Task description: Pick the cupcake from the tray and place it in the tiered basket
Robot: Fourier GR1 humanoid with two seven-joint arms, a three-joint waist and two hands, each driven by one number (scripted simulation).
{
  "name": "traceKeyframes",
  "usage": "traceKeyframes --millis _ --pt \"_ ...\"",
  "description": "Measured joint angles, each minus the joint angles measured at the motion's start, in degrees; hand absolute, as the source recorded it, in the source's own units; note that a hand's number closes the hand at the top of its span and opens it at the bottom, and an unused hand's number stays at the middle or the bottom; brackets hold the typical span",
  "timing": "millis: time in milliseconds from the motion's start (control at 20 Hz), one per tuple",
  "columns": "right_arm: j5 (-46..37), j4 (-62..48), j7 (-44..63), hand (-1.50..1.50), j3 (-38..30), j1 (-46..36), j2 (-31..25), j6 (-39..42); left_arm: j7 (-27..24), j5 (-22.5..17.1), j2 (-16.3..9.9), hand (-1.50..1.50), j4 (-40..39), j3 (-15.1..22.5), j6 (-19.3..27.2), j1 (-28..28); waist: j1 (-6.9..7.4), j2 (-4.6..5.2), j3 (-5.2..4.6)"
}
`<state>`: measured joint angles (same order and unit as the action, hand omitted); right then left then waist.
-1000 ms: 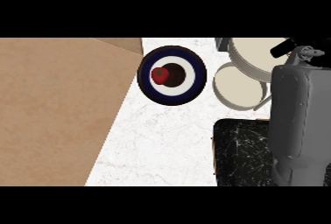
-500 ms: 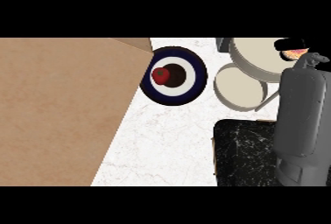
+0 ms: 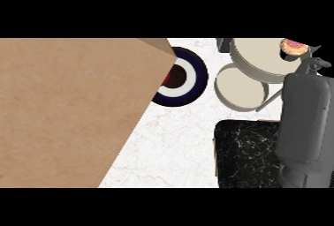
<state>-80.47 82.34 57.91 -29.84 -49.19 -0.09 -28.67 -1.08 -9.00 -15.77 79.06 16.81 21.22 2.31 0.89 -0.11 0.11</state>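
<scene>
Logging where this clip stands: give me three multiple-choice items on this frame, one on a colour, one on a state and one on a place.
1. The tray is: A. black with pale veins B. red C. plain beige
2. The ringed plate is: A. in full view B. upside down C. partly hidden behind the brown panel
3. The cupcake sits: A. on the tray B. in the tiered basket C. on the plate

Answers:
1. A: it is a dark, veined surface at the lower right.
2. C: the panel's edge cuts across the plate's left side.
3. B: it rests on a basket tier at the top right.
</scene>
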Motion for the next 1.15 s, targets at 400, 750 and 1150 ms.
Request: traceKeyframes --millis 400,750,1150 --pt "-13.26 16.63 4.42 -1.50 0.14 5.86 0.10 -0.38 0.15 -0.10 -0.02 0.00 0.50 -1.00 0.36 1.38 -1.61 -0.66 -0.05" --pt "-15.72 39.57 8.72 -1.50 4.19 15.12 0.11 6.75 -0.29 -0.41 -0.22 0.00 0.58 -1.89 0.32 2.64 -2.97 -1.43 -0.08" --pt "-11.53 60.31 9.80 -1.50 9.52 31.19 -0.38 16.19 -0.57 -0.45 0.22 0.00 1.01 -2.37 1.12 4.13 -4.84 -1.92 -0.04"
